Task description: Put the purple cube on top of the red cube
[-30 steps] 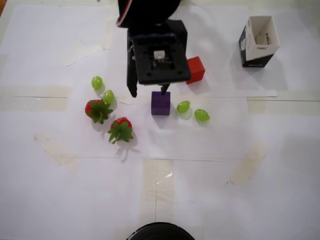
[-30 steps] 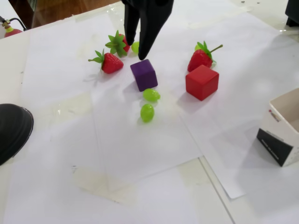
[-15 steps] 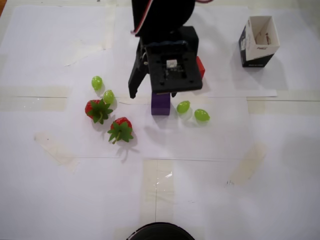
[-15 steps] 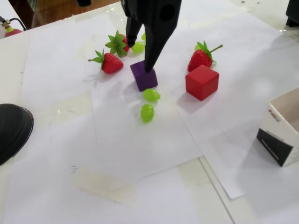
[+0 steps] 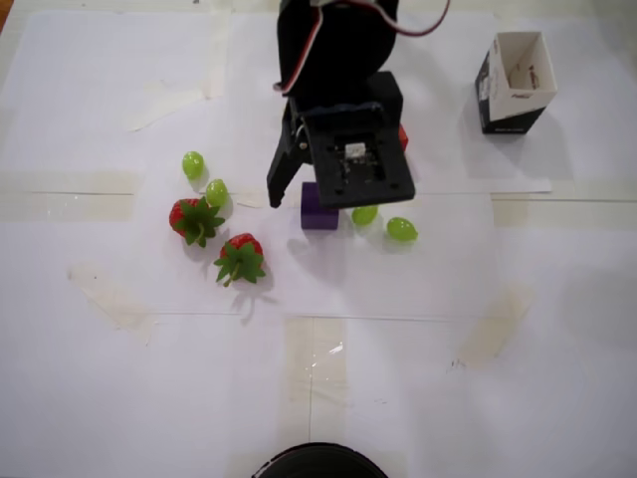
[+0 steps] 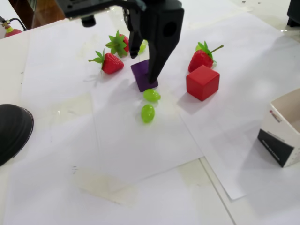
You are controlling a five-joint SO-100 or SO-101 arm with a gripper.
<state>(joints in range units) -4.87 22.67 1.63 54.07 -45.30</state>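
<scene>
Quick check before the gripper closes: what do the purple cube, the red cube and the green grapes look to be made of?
Purple cube: flat matte faces with crisp edges, likely painted wood or plastic; hard to say which. Red cube: same plain, sharp-edged look with a slight sheen, probably the same material. Green grapes: glossy and somewhat translucent with bright highlights, so probably molded plastic imitations rather than real fruit.

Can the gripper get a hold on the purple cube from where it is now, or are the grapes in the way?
Probably yes. The gripper is open and straddles the purple cube, one finger on each side. The nearest green grape lies just in front of the cube, outside the fingers' closing path.
</scene>
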